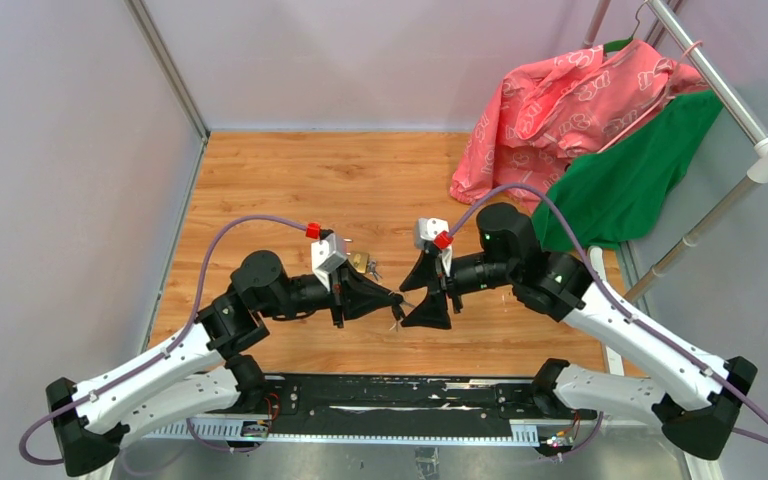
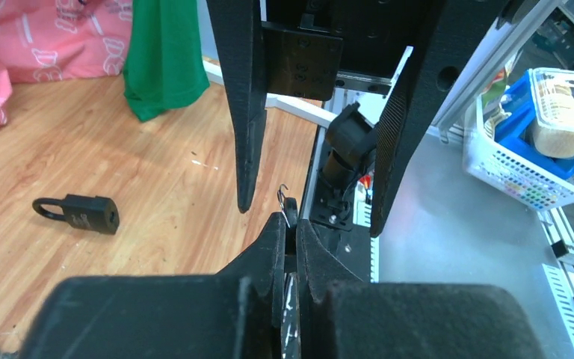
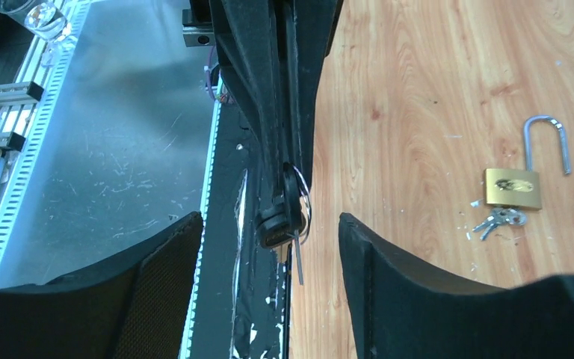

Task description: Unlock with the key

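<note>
My left gripper (image 1: 396,304) (image 2: 291,222) is shut on a black-headed key (image 3: 282,215), pinched edge-on between its fingers. The key's thin blade (image 3: 298,262) sticks out past the head, and a wire ring hangs on it. My right gripper (image 1: 416,296) (image 3: 269,218) stands open, one finger on each side of the key and not touching it. In the left wrist view its two fingers (image 2: 245,142) hang on either side of the key. A shut black padlock (image 2: 79,212) lies flat on the wooden table (image 1: 290,180).
A brass padlock (image 3: 513,188) (image 1: 360,262) with its shackle open lies on the wood beside a small bunch of keys (image 3: 498,219). Pink and green clothes (image 1: 600,120) hang from a rack at the back right. A white basket (image 2: 538,142) stands off the table.
</note>
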Robot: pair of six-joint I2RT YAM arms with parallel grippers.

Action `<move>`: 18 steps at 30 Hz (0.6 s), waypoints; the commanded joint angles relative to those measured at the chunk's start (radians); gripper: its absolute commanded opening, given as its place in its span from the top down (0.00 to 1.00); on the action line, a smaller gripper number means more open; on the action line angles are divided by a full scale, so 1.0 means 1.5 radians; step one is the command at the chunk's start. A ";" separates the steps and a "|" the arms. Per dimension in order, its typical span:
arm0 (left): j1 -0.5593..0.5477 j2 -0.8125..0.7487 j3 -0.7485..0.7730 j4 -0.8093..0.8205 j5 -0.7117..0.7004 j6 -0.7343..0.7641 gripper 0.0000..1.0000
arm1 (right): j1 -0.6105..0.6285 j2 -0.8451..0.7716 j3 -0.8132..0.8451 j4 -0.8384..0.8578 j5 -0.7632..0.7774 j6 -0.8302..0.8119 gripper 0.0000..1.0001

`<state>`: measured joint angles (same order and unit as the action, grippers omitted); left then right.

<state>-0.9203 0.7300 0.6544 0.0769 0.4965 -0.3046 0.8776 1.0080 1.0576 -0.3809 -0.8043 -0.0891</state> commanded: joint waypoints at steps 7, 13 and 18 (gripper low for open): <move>-0.003 -0.047 0.001 0.090 -0.005 -0.025 1.00 | 0.005 -0.092 -0.022 0.027 0.070 0.001 0.41; -0.003 -0.050 0.012 0.101 0.010 -0.030 1.00 | 0.004 -0.092 -0.019 0.029 0.067 0.003 0.52; -0.003 -0.055 0.012 0.111 0.022 -0.033 1.00 | 0.005 -0.077 -0.018 0.041 0.057 0.009 0.52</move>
<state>-0.9207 0.6632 0.6544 0.1921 0.5014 -0.3462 0.8776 0.8814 1.0405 -0.3481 -0.7139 -0.0887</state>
